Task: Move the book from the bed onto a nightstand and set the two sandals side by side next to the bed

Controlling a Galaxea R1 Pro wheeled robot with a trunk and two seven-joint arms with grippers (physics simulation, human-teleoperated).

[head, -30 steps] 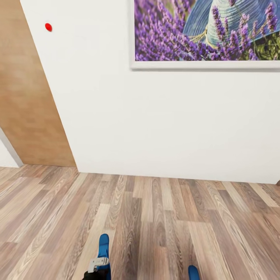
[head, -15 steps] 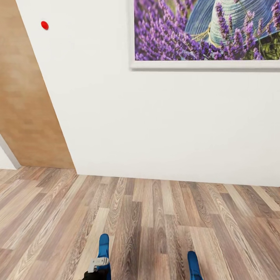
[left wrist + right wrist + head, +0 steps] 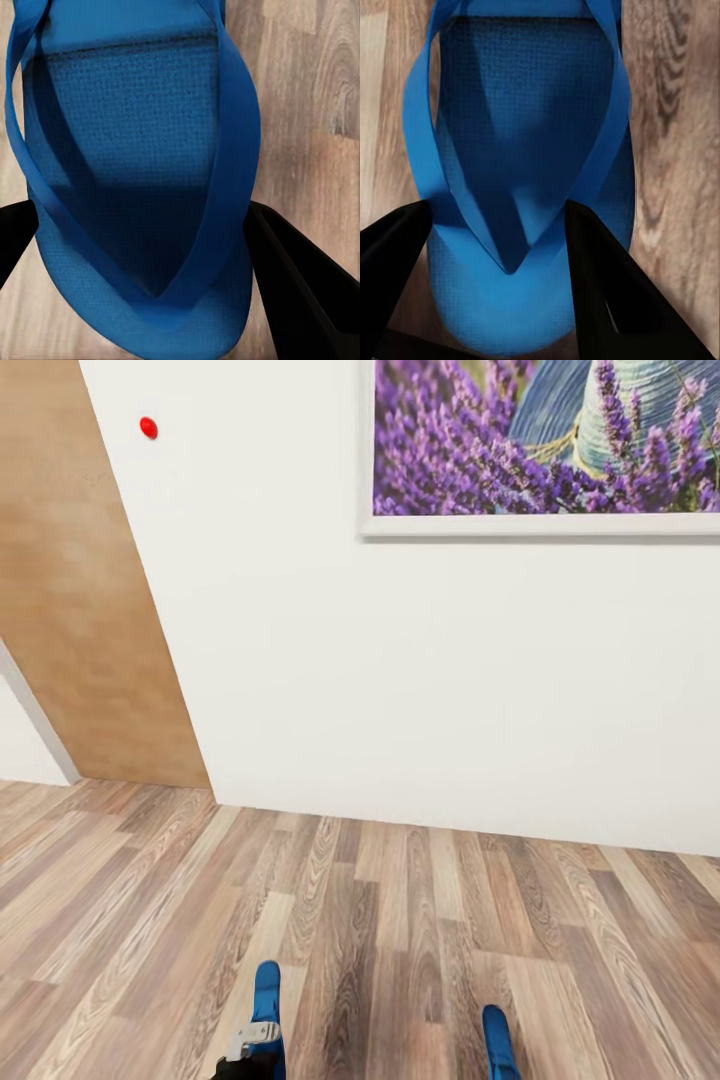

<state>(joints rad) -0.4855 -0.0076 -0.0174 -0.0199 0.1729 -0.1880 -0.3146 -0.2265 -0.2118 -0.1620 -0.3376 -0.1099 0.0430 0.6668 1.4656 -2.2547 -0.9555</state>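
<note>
Left wrist view puts us right on top of one sandal (image 3: pixel 142 187): the left gripper (image 3: pixel 142 247) has its dark fingers (image 3: pixel 300 292) closed against the sole's edges, thin straps meeting in a V just between them. Right wrist view, same story — the right gripper (image 3: pixel 499 247) pinches the other sandal (image 3: pixel 525 150) across its width, one finger (image 3: pixel 607 292) pressed at the strap side. Both flip-flops are bright blue with a fine woven-looking grain on the footbed and smooth ribbon-like straps. By the look of them they're light and bendy, foam-like, so a grip across the sole edges suits; squeeze too hard and the sole may buckle. Head view, bottom edge: the left-held sandal (image 3: pixel 266 1000) pokes up at lower left of centre, the right-held one (image 3: pixel 497 1040) at lower right, well apart, over the grey-brown plank floor (image 3: pixel 400 920). Ahead, a white wall (image 3: pixel 400 680), lavender picture (image 3: pixel 540 440) at upper right, pale wood door (image 3: pixel 80 610) at left.
</note>
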